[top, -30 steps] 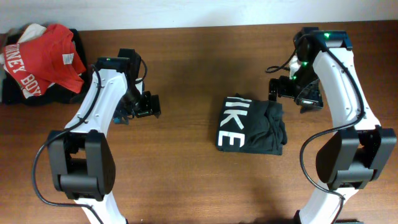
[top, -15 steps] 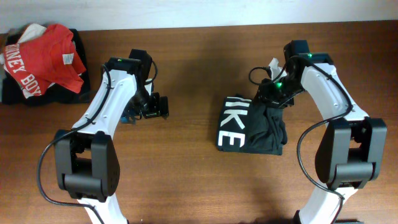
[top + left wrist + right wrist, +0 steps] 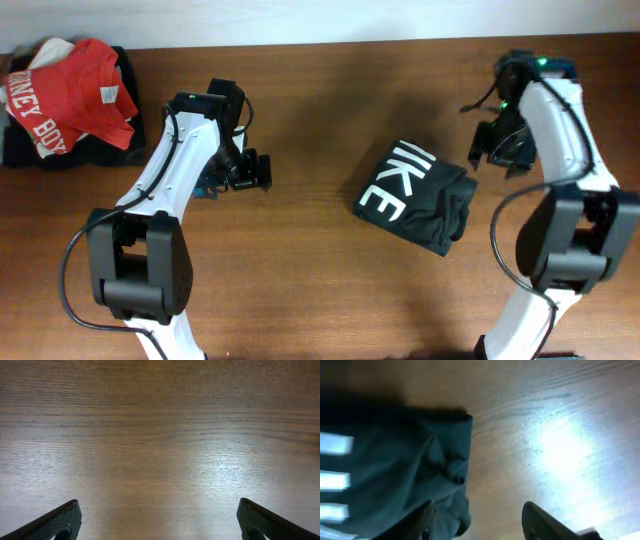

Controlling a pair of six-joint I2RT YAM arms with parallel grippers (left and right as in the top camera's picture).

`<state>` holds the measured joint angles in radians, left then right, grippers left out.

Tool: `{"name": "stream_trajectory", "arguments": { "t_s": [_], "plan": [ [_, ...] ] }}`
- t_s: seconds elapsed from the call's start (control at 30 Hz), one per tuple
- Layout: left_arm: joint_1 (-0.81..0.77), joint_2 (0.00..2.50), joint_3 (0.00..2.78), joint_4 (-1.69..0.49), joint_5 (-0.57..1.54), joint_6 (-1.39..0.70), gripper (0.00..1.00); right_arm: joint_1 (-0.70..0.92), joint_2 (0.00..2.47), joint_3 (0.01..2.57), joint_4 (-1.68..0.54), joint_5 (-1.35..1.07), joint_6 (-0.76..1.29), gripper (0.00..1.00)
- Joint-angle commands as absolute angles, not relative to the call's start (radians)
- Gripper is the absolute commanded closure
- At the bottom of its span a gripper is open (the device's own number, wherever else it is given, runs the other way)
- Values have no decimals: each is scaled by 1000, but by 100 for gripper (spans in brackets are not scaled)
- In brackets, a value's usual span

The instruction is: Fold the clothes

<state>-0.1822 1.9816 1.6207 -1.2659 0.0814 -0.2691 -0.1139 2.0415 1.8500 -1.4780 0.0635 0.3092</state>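
The black shirt [image 3: 420,195] lies folded right of the worktop's [image 3: 320,290] middle. It now sits skewed, with its white letters [image 3: 392,182] running on a slant, where half a second ago it lay square. The right gripper [image 3: 492,155], which was then down on the shirt's far right corner, has drawn back to the right. It is off the cloth, its fingers [image 3: 540,520] apart and empty. The left gripper [image 3: 255,172] has not moved; it hangs spread wide over bare wood. The red shirt [image 3: 70,85] stays heaped at the far left corner.
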Motion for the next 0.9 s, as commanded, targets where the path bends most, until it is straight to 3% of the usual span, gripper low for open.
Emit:
{"name": "stream_trajectory", "arguments": {
  "t_s": [0.0,0.1,0.23,0.3,0.33,0.4,0.47,0.53,0.67,0.73,0.8,0.87],
  "plan": [
    [-182,1980,1619,-1264,89,-260,1,-88,1977,1869,-1569,-115,173,39],
    [-183,1980,1619,-1256,89,-260,1,-48,1983,1686,-1481,-121,142,38],
    [-183,1980,1619,-1256,89,-260,1,-47,1983,1390,-1151,-158,150,42],
    [-183,1980,1619,-1256,89,-260,1,-47,1983,1380,-1069,-158,154,54],
    [-183,1980,1619,-1257,89,-260,1,-49,1983,1383,-1062,-157,160,68],
    [-183,1980,1619,-1256,89,-260,1,-66,1982,1427,-1152,-155,173,83],
    [-183,1980,1619,-1249,89,-260,1,-80,1981,1525,-1316,-153,172,81],
    [-183,1980,1619,-1246,89,-260,1,-84,1981,1589,-1414,-73,172,70],
    [-183,1980,1619,-1246,89,-260,1,-86,1982,1580,-1414,-65,172,63],
    [-183,1980,1619,-1249,89,-260,1,-86,1983,1530,-1351,-22,173,50],
    [-183,1980,1619,-1249,89,-260,1,-86,1983,1480,-1261,-26,173,51],
    [-187,1980,1619,-1249,89,-260,1,-86,1983,1475,-1245,-33,174,71]
  ]
}}
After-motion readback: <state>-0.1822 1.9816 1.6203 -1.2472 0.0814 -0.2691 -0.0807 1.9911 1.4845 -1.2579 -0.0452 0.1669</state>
